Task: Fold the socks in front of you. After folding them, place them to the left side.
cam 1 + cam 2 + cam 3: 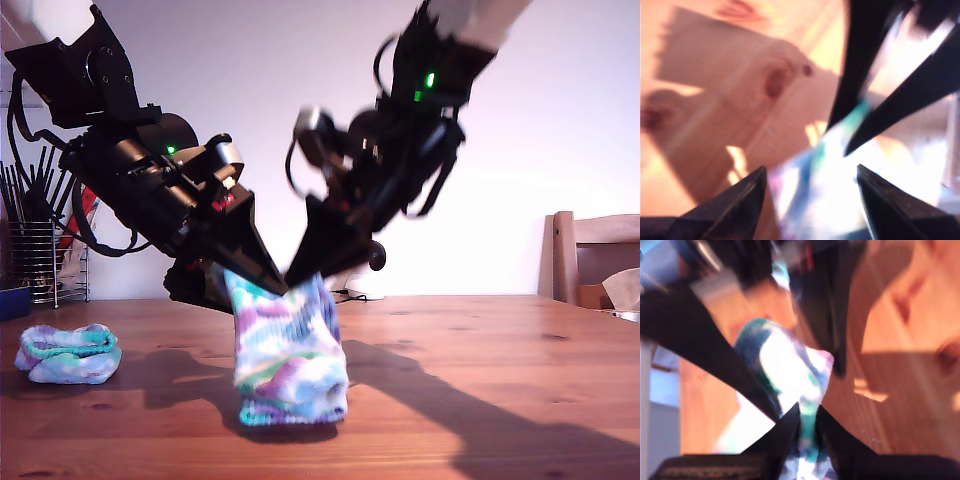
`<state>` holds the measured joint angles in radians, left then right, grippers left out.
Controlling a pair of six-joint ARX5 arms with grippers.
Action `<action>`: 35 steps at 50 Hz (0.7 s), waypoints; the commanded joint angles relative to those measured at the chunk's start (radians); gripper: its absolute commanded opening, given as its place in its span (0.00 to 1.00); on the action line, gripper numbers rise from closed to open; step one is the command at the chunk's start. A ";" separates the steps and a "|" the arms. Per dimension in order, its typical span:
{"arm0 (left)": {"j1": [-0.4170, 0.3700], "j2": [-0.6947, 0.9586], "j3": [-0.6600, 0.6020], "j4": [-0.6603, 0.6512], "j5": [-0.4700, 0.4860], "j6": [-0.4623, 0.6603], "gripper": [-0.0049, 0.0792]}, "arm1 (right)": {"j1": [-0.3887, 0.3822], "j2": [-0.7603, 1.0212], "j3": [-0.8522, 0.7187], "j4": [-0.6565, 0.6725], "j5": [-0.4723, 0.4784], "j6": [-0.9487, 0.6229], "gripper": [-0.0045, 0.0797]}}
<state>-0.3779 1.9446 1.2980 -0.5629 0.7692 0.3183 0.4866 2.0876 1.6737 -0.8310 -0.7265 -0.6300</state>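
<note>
sock work looks about half done: one tie-dyed sock lies bundled on the counter at the exterior view's left. the other sock hangs near the middle, its upper edge lifted by the two arms and its lower end bunched on the wood.

my second pincer is pressed together on the cloth, with teal and white knit pinched between its tips. my first pincer is spread, its two tips standing either side of the bright fabric and closing on nothing. the wrist views are blurred, so i cannot tell which exterior arm is which.

judging the step as the fold of this second sock, what matters is a grip at both corners before anything travels. my first pincer should close on the free corner beside the held one, at the same level, so the cuff stays flat rather than twisted. then both should carry the top edge over and down onto the bunched end together, slowly, since ribbed knit stretches and sags. the main risk i see is a one-sided hold letting the sock swing or slip out.
</note>
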 commanded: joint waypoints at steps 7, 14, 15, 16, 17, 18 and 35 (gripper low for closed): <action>0.003 -0.013 0.003 -0.012 0.020 0.015 0.68 | 0.026 -0.032 0.011 0.003 -0.013 -0.006 0.04; 0.002 -0.013 0.005 -0.019 0.039 0.015 0.67 | 0.043 -0.032 0.011 -0.002 -0.026 -0.006 0.04; 0.002 -0.013 0.005 -0.021 0.042 0.015 0.67 | 0.046 -0.032 0.011 -0.001 -0.026 -0.006 0.04; 0.002 -0.013 0.005 -0.023 0.047 0.015 0.67 | 0.049 -0.032 0.011 0.000 -0.026 -0.006 0.04; 0.002 -0.013 0.005 -0.026 0.048 0.015 0.67 | 0.051 -0.032 0.011 0.000 -0.026 -0.006 0.04; 0.002 -0.013 0.005 -0.029 0.050 0.016 0.66 | 0.051 -0.032 0.011 0.000 -0.026 -0.006 0.04; 0.002 -0.013 0.005 -0.072 0.052 0.093 0.03 | 0.056 -0.032 0.011 0.018 -0.023 0.003 0.04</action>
<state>-0.3771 1.9446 1.2980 -0.6342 0.8185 0.3809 0.5373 2.0636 1.6741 -0.8219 -0.7425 -0.6300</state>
